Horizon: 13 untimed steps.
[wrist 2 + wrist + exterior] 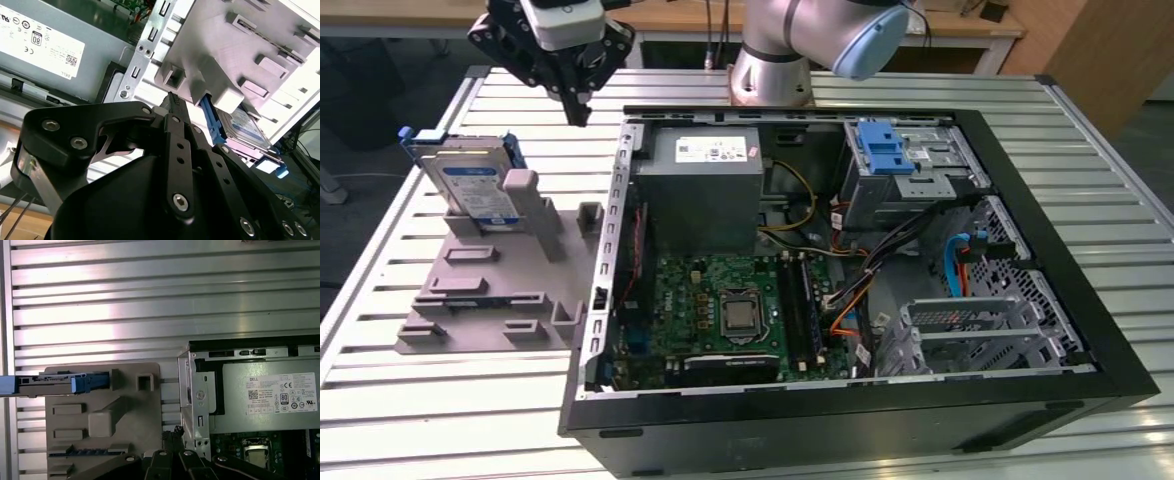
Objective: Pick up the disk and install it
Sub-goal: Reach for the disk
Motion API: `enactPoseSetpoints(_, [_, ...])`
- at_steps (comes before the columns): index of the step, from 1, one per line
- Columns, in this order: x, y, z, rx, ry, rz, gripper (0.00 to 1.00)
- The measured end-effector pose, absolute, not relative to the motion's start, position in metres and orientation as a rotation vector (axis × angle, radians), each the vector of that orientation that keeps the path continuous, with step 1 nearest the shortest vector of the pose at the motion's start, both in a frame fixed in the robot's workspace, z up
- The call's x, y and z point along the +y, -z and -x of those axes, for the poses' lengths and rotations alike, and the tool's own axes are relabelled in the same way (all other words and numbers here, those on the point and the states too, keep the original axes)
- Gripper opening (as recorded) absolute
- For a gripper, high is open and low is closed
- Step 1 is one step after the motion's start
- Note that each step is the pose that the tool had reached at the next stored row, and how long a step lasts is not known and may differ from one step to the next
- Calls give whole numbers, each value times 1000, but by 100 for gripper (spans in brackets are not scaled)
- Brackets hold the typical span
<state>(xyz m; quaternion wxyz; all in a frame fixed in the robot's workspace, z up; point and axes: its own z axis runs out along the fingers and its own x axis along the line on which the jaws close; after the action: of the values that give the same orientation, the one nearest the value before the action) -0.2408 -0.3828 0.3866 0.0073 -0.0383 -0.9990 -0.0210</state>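
The disk (464, 186) is a silver drive with a white-and-blue label in a blue carrier. It stands on edge in a slot of the grey holder (494, 290) on the table, at the exterior view's left. My gripper (578, 115) hangs in the air above the table, between the disk and the open computer case (1067, 300). Its fingers are shut together to a point and hold nothing. In the second wrist view the fingertips (172, 100) lie near the holder's edge, with the disk (245, 127) beyond. The first wrist view shows the disk (55, 384) edge-on.
The case lies open with a grey power supply (707, 185), a motherboard (727, 310) and a metal drive cage with a blue latch bracket (891, 150). Loose cables (907, 250) cross the case's middle. The arm's base (774, 70) stands behind the case on the slatted metal table (480, 420).
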Motion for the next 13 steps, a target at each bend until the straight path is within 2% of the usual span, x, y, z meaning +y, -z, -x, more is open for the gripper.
enactPoseSetpoints(13, [-380,-386,253,-3113,65,120,11])
